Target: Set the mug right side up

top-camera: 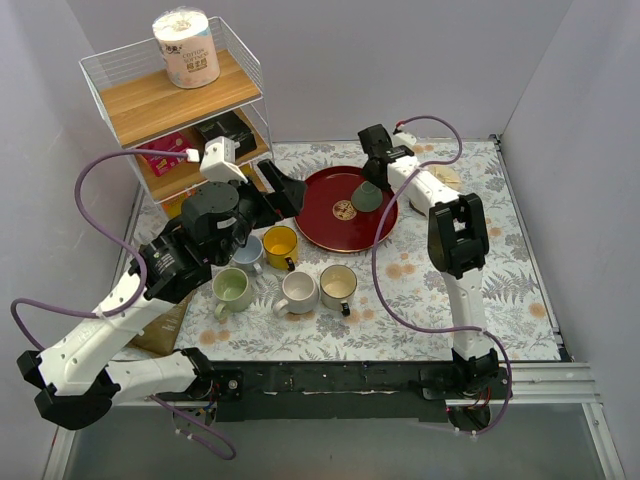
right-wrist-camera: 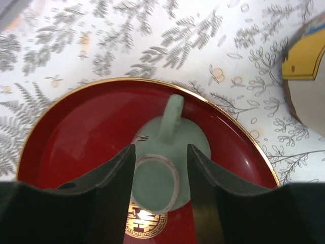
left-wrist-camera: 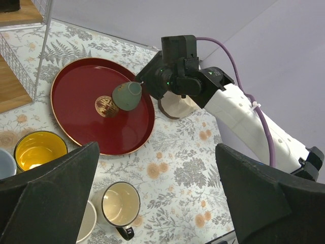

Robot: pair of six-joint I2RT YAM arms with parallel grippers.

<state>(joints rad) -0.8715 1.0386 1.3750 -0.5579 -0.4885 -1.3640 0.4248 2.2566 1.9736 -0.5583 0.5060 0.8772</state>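
Note:
A pale green mug [top-camera: 369,198] is bottom-up on the red round tray [top-camera: 330,225]. My right gripper [top-camera: 371,187] is closing on it. In the right wrist view the two fingers are at the mug's sides [right-wrist-camera: 157,185], its base faces the camera and its handle [right-wrist-camera: 170,119] points away. The left wrist view shows the mug [left-wrist-camera: 127,95] at the tip of the right arm, standing on the tray [left-wrist-camera: 76,109]. My left gripper [top-camera: 282,190] is open wide and empty, left of the tray; its own view [left-wrist-camera: 157,203] looks down on the floral cloth.
Several upright mugs stand in front of the tray: yellow [top-camera: 280,243], blue-grey [top-camera: 247,256], light green [top-camera: 231,290], white [top-camera: 298,292], cream [top-camera: 338,285]. A wire shelf [top-camera: 170,100] with a paper roll [top-camera: 187,48] stands back left. A tan round object [top-camera: 442,180] lies right of the tray.

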